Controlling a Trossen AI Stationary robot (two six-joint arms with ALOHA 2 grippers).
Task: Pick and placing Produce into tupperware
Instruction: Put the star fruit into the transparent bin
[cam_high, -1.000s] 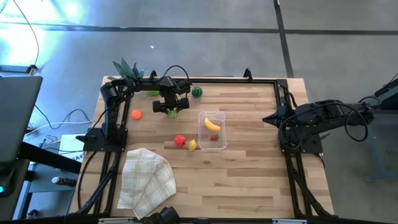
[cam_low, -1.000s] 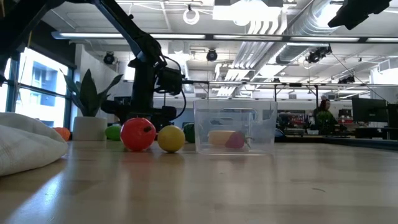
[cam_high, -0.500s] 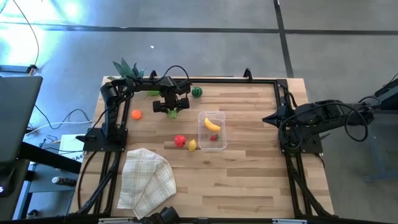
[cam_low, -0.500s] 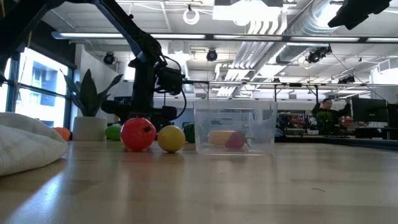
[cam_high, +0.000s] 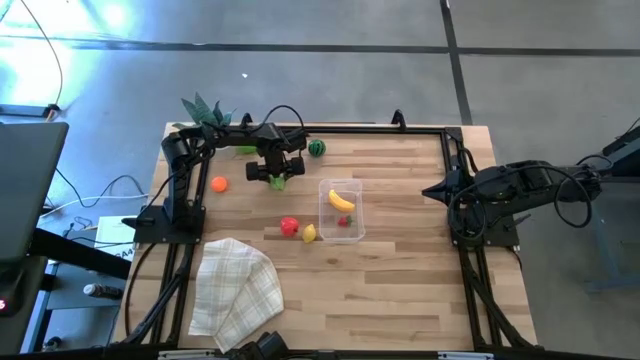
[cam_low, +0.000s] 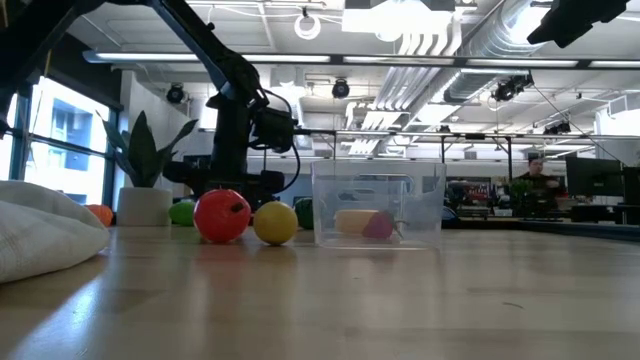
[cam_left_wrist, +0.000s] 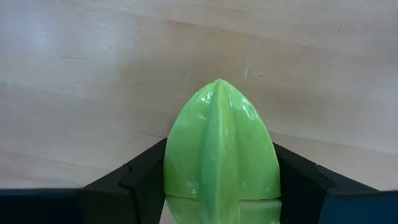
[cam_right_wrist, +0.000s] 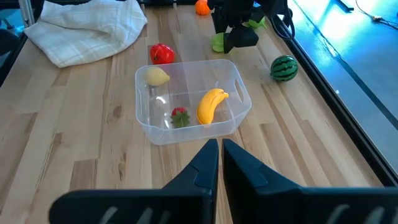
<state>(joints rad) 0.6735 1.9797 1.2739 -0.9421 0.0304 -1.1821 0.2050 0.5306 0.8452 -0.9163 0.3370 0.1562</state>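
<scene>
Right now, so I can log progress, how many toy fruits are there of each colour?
Red: 2 (tomato, strawberry)
Yellow: 2 (lemon, banana)
Light green: 2 (ribbed fruit, second green fruit)
Dark green: 1 (watermelon)
Orange: 1 (orange ball)
Total: 8

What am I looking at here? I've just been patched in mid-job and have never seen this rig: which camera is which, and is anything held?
Two dark robot arms work at a wooden table. The overhead picture shows everything; one is at tabletop height; one sits on each wrist. The left gripper is down at the table, fingers on either side of a light green fruit. The right gripper waits shut at its side. The clear tub holds a banana and a small red piece. Outside it lie a red fruit, lemon, orange, watermelon and checked cloth.
</scene>
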